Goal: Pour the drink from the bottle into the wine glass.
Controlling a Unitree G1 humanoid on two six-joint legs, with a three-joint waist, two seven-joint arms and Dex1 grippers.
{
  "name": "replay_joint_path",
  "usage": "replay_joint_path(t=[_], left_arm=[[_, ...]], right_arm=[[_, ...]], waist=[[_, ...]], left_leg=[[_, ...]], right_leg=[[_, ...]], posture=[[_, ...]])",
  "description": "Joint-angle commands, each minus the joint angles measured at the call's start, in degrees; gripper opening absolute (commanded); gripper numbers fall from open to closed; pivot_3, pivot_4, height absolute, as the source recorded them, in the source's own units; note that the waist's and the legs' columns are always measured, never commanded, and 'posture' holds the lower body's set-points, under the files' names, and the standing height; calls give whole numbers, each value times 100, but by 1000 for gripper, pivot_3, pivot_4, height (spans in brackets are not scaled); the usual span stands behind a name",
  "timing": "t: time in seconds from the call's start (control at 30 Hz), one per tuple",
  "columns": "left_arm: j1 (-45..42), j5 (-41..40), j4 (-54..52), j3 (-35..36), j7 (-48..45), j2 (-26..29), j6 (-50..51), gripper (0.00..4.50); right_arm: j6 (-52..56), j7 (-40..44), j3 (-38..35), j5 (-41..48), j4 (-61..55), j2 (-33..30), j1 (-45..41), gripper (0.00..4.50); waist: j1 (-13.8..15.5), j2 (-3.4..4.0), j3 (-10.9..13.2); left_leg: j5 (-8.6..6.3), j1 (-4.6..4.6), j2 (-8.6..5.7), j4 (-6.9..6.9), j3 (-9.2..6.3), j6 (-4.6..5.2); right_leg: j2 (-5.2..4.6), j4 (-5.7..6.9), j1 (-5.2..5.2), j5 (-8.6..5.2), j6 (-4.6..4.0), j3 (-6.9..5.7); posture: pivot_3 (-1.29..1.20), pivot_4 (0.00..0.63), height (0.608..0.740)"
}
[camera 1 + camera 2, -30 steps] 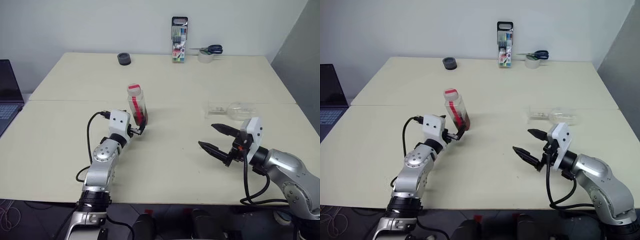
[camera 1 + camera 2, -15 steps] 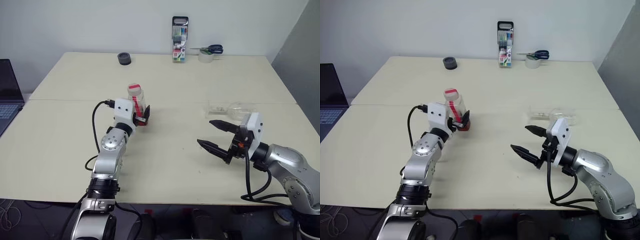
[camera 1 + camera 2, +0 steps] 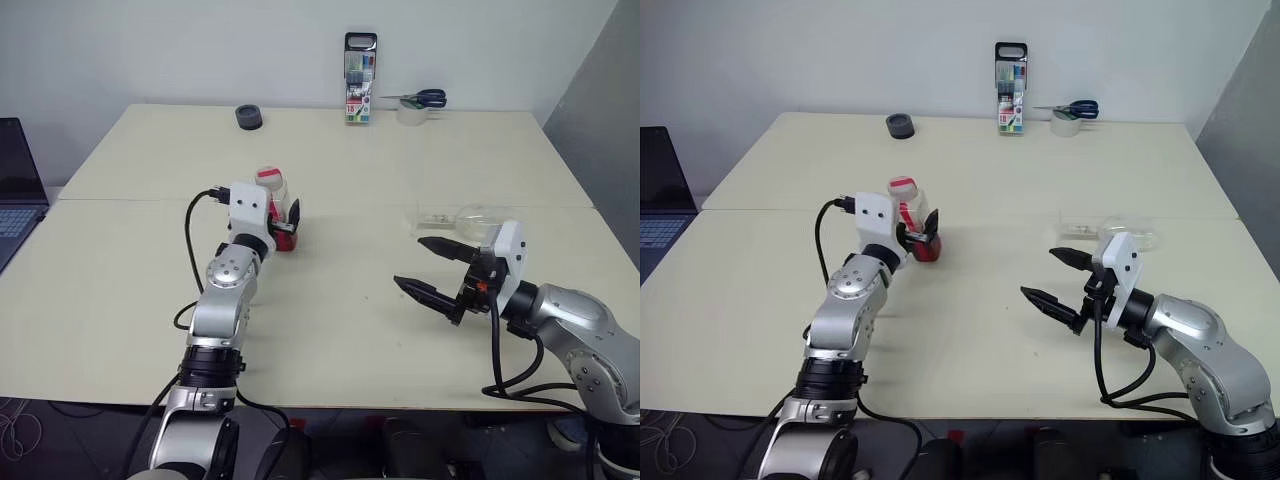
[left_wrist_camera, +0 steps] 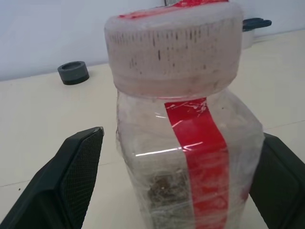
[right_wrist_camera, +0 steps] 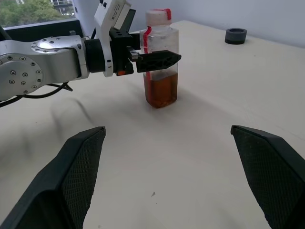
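The bottle [image 3: 274,190], clear plastic with a whitish, red-taped cap and a red strip, stands upright left of the table's middle. The amber drink [image 5: 161,91] fills its lower part. My left gripper [image 4: 182,135] is open and level, one finger on each side of the bottle [image 4: 183,138], with a gap showing by the left finger [image 4: 78,171]. The wine glass [image 3: 472,215] lies on its side on the right half of the table. Just in front of it, my right gripper [image 3: 408,263] hangs open above the table with nothing between its fingers, pointing toward the bottle [image 5: 161,57].
Along the far edge are a dark round object [image 3: 248,118], an upright pen case [image 3: 359,80], and scissors on a tape roll [image 3: 412,104]. A laptop [image 3: 14,190] sits off the left edge. A seam [image 3: 400,204] crosses the table.
My left gripper has risen and moved forward, so its fingers now flank the bottle instead of sitting below it. The right gripper stayed where it was.
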Motion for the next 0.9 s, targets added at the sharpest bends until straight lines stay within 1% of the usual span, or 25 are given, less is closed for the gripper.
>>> replay_joint_path(t=[0.03,0.53,0.63,0.77,0.83,0.87,0.9], left_arm=[[-159,5,-349,53,75,-11,30,4476],[-223,-44,-417,37,104,-91,93,4476],[-229,-46,-410,54,115,-93,77,3864],[-239,-48,-391,67,117,-84,54,2584],[-235,-58,-388,70,115,-81,45,2037],[-228,-69,-389,78,114,-83,46,1914],[-221,-82,-387,93,119,-86,54,1906]], right_arm=[[-14,61,-98,63,-68,-73,-96,4500],[-42,90,-99,2,8,-91,-126,4500],[-33,99,-93,-9,13,-83,-137,4500],[-28,103,-86,-23,24,-74,-151,4500],[-29,107,-89,-24,25,-74,-153,4500],[-30,109,-91,-23,24,-73,-154,4500],[-30,108,-89,-24,27,-70,-160,4500]], waist=[[0,0,0],[0,0,0],[0,0,0],[0,0,0],[-2,-1,0],[-2,-1,1],[-1,-1,1]], left_leg=[[0,0,0,0,0,0],[1,0,0,0,1,-1],[1,0,0,0,1,-2],[2,0,0,0,1,-3],[2,0,0,0,2,-4],[2,0,1,0,2,-4],[2,0,0,0,1,-4]], right_leg=[[0,0,0,0,0,0],[0,0,0,0,0,1],[0,0,0,0,0,1],[0,0,0,0,0,1],[0,0,0,0,0,1],[0,0,0,0,0,1],[0,0,-1,0,0,1]], posture=[[0,150,740],[0,150,740],[0,150,740],[0,150,740],[0,150,740],[0,150,740],[0,150,740]])
